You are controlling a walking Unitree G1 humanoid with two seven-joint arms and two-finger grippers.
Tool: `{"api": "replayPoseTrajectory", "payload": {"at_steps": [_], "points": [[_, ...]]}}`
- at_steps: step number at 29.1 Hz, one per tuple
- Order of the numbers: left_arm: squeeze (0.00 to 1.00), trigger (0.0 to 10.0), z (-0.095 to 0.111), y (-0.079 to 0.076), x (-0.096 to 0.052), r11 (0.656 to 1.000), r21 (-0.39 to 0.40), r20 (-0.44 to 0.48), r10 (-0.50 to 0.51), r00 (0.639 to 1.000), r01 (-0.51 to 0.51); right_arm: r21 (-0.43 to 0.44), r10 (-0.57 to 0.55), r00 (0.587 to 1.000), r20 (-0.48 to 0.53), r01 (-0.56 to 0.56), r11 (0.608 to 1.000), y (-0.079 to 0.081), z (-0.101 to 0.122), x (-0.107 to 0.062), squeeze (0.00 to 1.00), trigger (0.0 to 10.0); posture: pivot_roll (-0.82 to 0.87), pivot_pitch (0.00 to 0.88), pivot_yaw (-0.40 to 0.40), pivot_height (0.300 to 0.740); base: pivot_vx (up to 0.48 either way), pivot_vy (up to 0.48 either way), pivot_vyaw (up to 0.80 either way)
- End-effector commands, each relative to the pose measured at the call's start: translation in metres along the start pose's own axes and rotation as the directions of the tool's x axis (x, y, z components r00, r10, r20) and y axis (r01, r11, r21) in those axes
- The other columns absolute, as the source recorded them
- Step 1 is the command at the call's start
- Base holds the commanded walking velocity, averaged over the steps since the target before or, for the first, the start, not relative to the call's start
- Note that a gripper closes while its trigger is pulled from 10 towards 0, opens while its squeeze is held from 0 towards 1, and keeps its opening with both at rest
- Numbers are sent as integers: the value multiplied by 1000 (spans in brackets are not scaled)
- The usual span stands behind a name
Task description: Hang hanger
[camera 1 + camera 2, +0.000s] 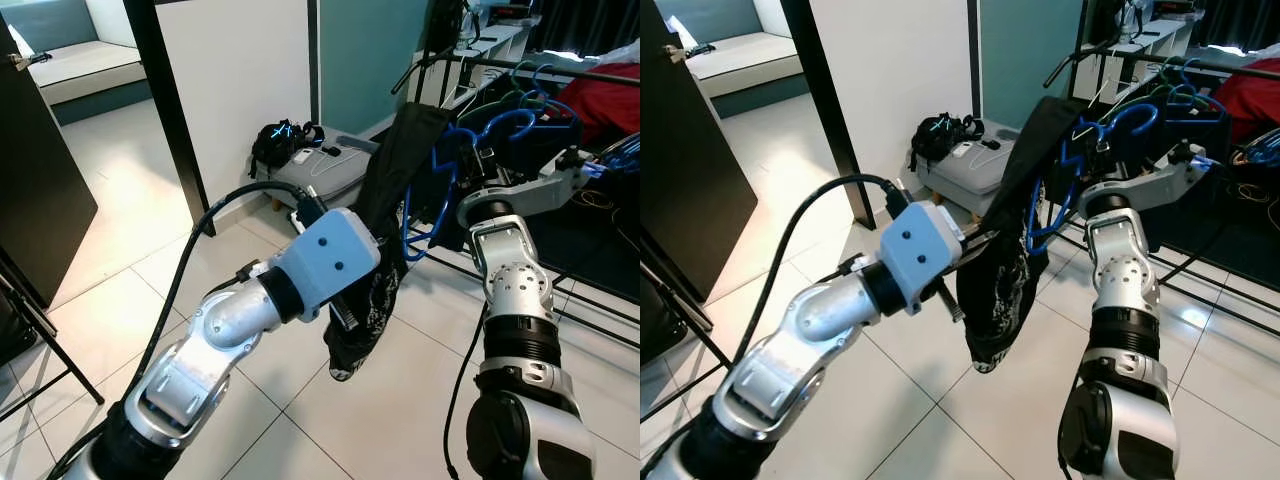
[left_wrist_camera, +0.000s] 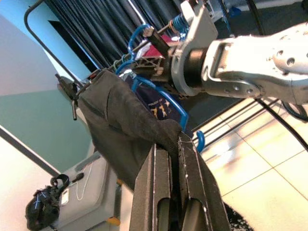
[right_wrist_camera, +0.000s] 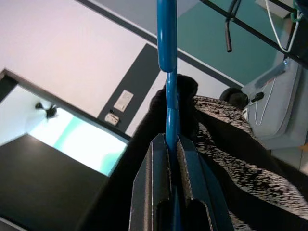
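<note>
- Evidently this is a two-handed carry: the right end effector point(image 3: 168, 159) is clamped on the blue hanger point(image 1: 1110, 125), its two fingers pressed tight against the blue wire that runs up between them in the right wrist view, so the hook stays steady and pointed up toward the rail.
- The left end effector point(image 2: 179, 159) is pinched shut on a fold of the dark garment point(image 1: 1000, 270) draped over that hanger, probably to keep the cloth from sliding off or swinging while the hanger travels.
- The hanger sits near the black clothes rail point(image 1: 560, 68), lower than it and on the robot's side; other blue and green hangers point(image 1: 535, 85) already hook over that rail.
- I judge the hanging not yet done: the hook must rise over the rail and settle on a free stretch between the hangers there.
- The garment's tail hangs free above the tiled floor point(image 1: 130, 240), well clear of it.
</note>
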State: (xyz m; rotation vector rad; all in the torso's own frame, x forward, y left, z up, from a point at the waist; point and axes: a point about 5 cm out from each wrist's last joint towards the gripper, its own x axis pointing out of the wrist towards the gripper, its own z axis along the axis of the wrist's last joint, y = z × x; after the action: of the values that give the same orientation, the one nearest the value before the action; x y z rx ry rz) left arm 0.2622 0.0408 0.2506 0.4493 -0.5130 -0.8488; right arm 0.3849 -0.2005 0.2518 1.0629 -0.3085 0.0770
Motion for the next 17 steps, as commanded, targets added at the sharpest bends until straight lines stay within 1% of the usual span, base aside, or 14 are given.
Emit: {"api": "replayPoseTrajectory", "payload": {"at_steps": [1,2,4,5,6,7,8,9,11,12,13,14,16,17], "points": [[0,824,2,-8,3,999,33,27,-39,999,38,25,5,999,39,-6,1000,7,5,3,0,10000,-26,0,22,740,0,0,0],[0,2314,-8,-15,6,996,67,-10,-54,999,54,49,15,999,29,-17,999,11,-1,2,0,10000,-27,0,22,740,0,0,0],[0,2353,-16,-20,7,994,84,-39,-66,997,69,71,21,999,31,-23,997,14,-5,2,0,10000,-25,0,21,740,0,0,0],[0,3804,-21,-25,9,992,90,-53,-79,995,84,81,23,999,43,-26,996,15,-6,1,0,10000,-22,0,22,740,0,0,0],[0,3804,-21,-25,9,992,90,-53,-79,995,84,81,23,999,43,-26,996,15,-6,1,0,10000,-22,0,22,740,0,0,0],[0,6118,-20,-29,12,993,77,-43,-89,995,92,85,19,998,67,-24,996,15,-4,1,0,10000,-21,0,21,740,0,0,0],[0,6118,-20,-29,12,993,77,-43,-89,995,92,85,19,998,67,-24,996,15,-4,1,0,10000,-21,0,21,740,0,0,0],[0,8784,-16,-31,17,994,55,-18,-94,995,95,72,10,996,91,-16,997,14,-2,1,0,10000,-20,0,21,740,0,0,0],[0,8784,-16,-31,17,994,55,-18,-94,995,95,72,10,996,91,-16,997,14,-2,1,0,10000,-20,0,21,740,0,0,0],[0,10000,-8,-33,23,996,11,25,-88,996,88,27,3,994,105,-6,1000,14,-1,1,0,10000,-16,0,16,740,0,0,0],[0,10000,0,-34,28,996,-29,62,-78,995,80,-33,2,994,110,2,999,14,-3,1,0,10000,-15,0,16,740,0,0,0],[0,10000,0,-34,28,996,-29,62,-78,995,80,-33,2,994,110,2,999,14,-3,1,0,10000,-15,0,16,740,0,0,0],[0,10000,9,-31,37,992,-118,112,-31,993,44,-219,43,996,72,-26,975,21,-16,-2,0,10000,-16,0,17,740,0,0,0],[0,10000,9,-31,37,992,-118,112,-31,993,44,-219,43,996,72,-26,975,21,-16,-2,0,10000,-16,0,17,740,0,0,0]]}}
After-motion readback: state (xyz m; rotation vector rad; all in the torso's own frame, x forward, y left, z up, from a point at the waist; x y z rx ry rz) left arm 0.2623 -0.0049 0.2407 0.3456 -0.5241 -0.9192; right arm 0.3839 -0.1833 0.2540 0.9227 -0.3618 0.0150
